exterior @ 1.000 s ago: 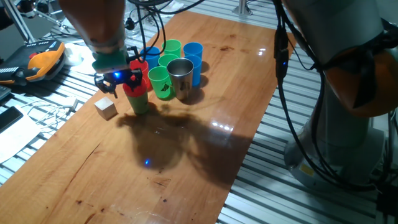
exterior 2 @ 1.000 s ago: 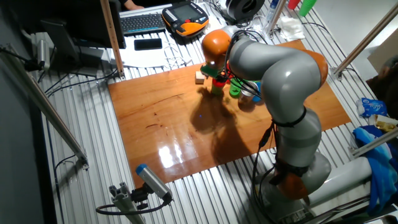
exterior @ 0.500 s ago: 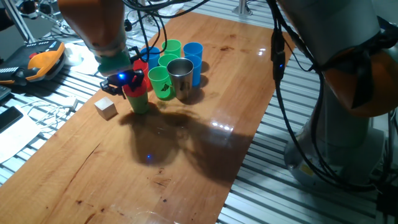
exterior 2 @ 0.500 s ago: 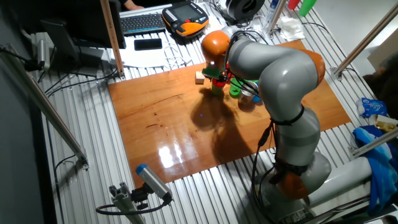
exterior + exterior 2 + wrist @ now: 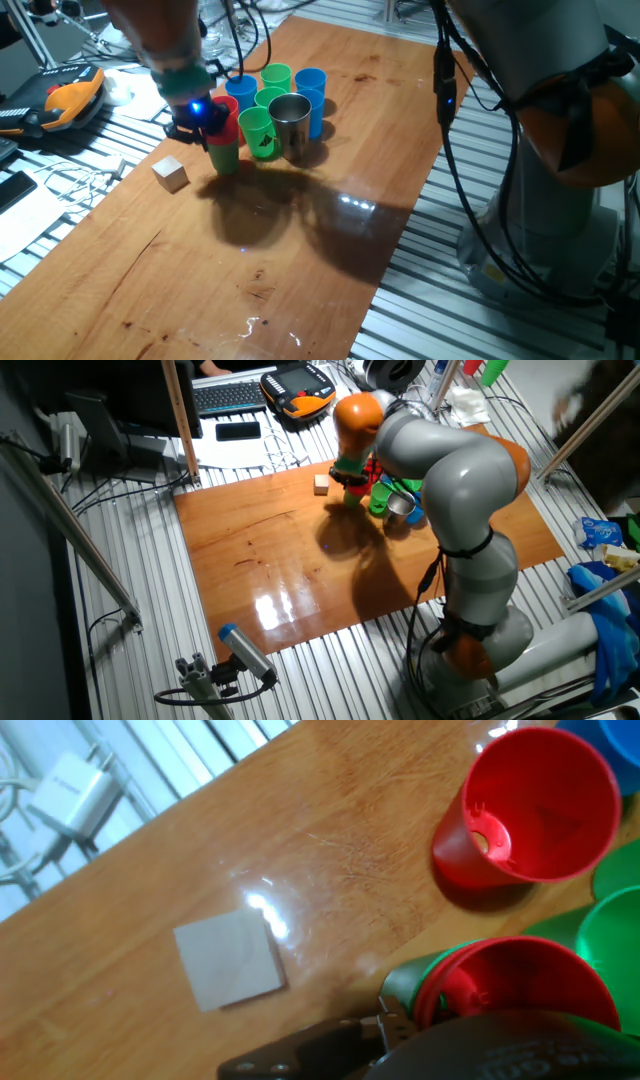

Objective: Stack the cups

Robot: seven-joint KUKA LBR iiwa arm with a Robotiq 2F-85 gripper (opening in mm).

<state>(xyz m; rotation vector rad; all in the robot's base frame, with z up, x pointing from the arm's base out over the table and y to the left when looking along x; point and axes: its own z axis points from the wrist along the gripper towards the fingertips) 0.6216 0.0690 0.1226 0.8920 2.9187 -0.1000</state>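
A red cup nested in a green cup [image 5: 223,152] stands at the near left of the cup cluster; in the hand view this stack [image 5: 505,985] is at the lower right. My gripper [image 5: 204,126] is at its rim, jaws nearly closed, most likely holding it. A single red cup [image 5: 530,805] stands upright behind the stack. The cluster also holds a green cup [image 5: 259,132], a steel cup [image 5: 291,124], blue cups [image 5: 311,88] and more green cups [image 5: 276,78]. In the other fixed view the gripper [image 5: 350,477] hides most of the cups.
A small pale wooden cube [image 5: 171,174] lies left of the stack, also in the hand view [image 5: 228,960]. The table's left edge [image 5: 120,190] runs close by, with cables and an orange pendant [image 5: 70,98] beyond it. The robot's base [image 5: 560,200] stands at the right.
My gripper has shifted a little back and right with the red-in-green stack. The stack stays standing on the table.
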